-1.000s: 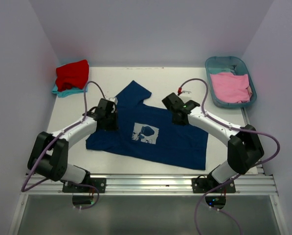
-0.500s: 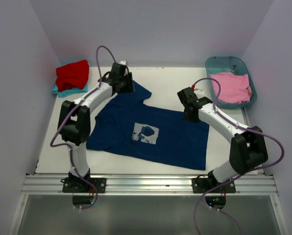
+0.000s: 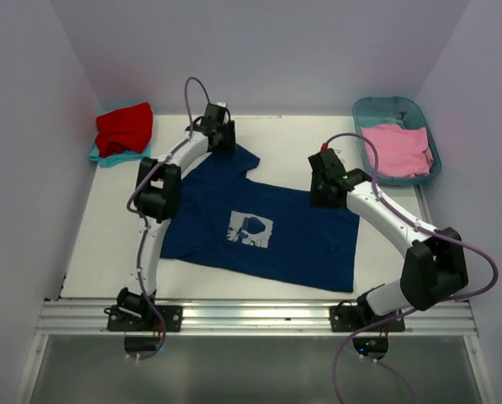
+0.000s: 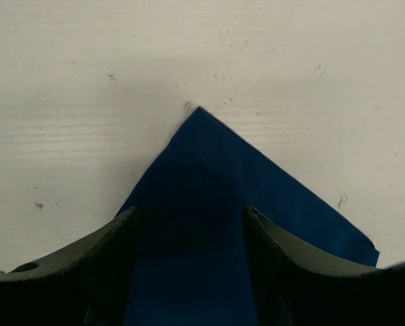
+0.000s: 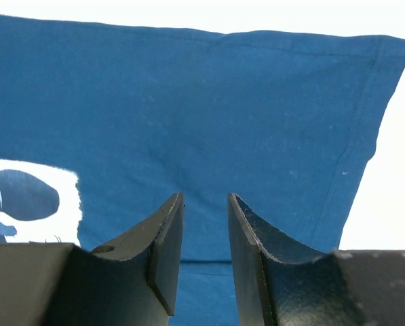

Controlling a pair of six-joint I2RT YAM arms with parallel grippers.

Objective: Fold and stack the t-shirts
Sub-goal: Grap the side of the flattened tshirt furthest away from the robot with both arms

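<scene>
left gripper (image 4: 188, 219) spread wide, both fingers at the bottom edge, with navy t-shirt (image 4: 212, 187) cloth filling the gap between them. Cloth narrows to a pointed corner aimed away from camera, flat on the pale scuffed table (image 4: 87, 75)

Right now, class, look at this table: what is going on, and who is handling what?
Two robot arms are working on a navy t-shirt lying on the table. The left gripper is open, its fingers either side of the far sleeve's tip. The right gripper is slightly open above the shirt's far right edge. The shirt's near side is already folded over. A red t-shirt lies on a teal t-shirt at the far left, and a pink t-shirt lies in the tub.
</scene>
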